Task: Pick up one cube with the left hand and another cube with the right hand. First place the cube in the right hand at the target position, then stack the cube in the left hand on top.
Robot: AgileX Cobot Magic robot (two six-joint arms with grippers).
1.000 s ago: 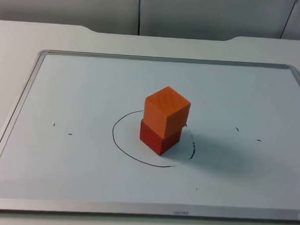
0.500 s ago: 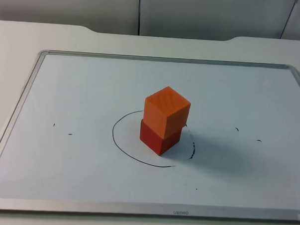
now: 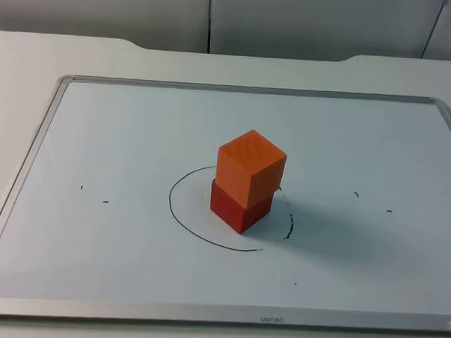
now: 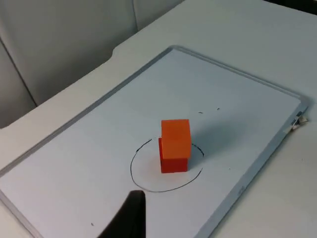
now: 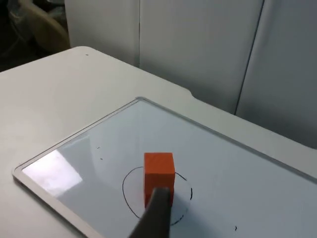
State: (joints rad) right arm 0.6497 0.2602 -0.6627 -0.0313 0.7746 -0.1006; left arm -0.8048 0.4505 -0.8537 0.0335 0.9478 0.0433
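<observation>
An orange cube (image 3: pixel 250 166) stands on a red cube (image 3: pixel 239 209), turned slightly against it. The stack sits inside a hand-drawn black circle (image 3: pixel 180 219) on a whiteboard (image 3: pixel 65 80). Nothing touches the stack. My left gripper (image 4: pixel 130 218) hangs well back from the orange cube (image 4: pixel 175 138) and the red cube (image 4: pixel 173 163), looking down on them from a distance. My right gripper (image 5: pixel 154 215) is likewise held back and above, with the orange cube (image 5: pixel 159 168) beyond it. Both arms wait.
The whiteboard has a metal rim (image 3: pixel 219 315) and lies flat on the white table (image 3: pixel 21 55). Small pen marks (image 3: pixel 104 202) dot the board left and right of the circle. A grey partition wall (image 3: pixel 217 19) closes the far side.
</observation>
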